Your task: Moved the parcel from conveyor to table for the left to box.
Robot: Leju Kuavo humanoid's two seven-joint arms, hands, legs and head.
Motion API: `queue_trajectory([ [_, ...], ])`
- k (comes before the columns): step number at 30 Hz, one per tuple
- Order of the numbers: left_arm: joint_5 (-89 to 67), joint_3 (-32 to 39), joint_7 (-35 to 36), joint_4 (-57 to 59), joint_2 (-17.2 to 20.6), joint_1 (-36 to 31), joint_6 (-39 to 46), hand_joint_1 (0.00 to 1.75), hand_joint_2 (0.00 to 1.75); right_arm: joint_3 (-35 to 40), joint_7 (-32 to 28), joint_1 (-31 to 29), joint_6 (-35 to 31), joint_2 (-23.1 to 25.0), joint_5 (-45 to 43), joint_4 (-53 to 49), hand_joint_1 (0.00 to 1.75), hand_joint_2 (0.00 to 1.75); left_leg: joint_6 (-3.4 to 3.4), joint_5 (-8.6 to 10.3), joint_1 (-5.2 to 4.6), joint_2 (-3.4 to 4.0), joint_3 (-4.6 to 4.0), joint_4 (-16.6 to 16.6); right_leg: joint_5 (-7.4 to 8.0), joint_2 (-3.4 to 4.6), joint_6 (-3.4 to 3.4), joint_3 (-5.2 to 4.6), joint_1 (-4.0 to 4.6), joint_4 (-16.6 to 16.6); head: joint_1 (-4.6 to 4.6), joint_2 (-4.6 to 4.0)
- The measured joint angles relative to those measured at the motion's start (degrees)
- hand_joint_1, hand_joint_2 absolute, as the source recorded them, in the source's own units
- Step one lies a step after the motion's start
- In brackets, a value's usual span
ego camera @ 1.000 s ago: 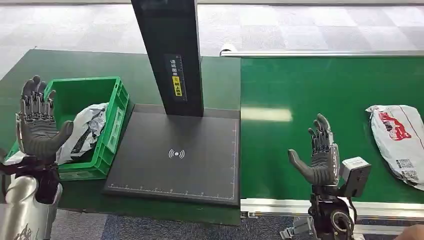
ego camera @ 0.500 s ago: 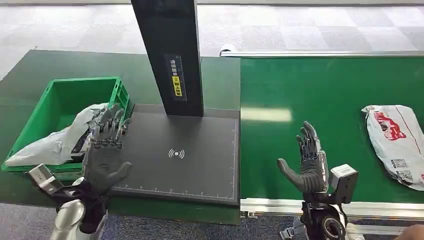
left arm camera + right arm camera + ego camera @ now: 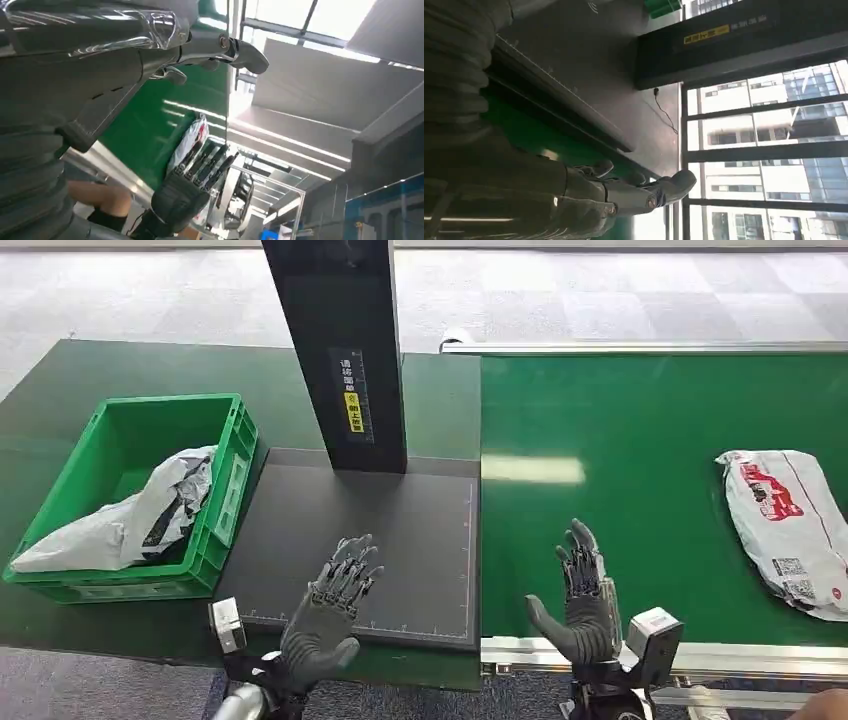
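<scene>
The left hand [image 3: 330, 615] has swung empty, fingers spread, from the green plastic crate [image 3: 140, 425] to the black scanner pad's [image 3: 400, 530] near edge, the open right hand [image 3: 585, 602] has dropped back, and the white red-printed plastic parcel [image 3: 790, 525] lies ungrasped at the green conveyor belt's [image 3: 640, 460] right edge, so another transfer seems due.

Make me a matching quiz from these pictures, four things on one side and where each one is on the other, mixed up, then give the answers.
Things:
1. white parcel with red print
2. crumpled grey bag
3. left hand
4. right hand

Places:
A. inside the green crate
B. over the near edge of the black scanner pad
C. lying on the green conveyor belt, far right
D. raised over the belt's near edge, holding nothing

Pairs: 1-C, 2-A, 3-B, 4-D
</scene>
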Motion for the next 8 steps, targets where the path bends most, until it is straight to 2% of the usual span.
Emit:
queue_trajectory([
  [8,-0.2,-0.9,-0.4,5.5,-1.4,0.3,-1.8,0.0,1.75,0.0,-0.4,0.9,0.7,1.4,0.3,0.1,0.0,1.75,-0.01,0.01,0.0,0.0,0.02,0.0,0.0,0.0,0.0,0.02,0.01,0.0,0.0,0.0],
])
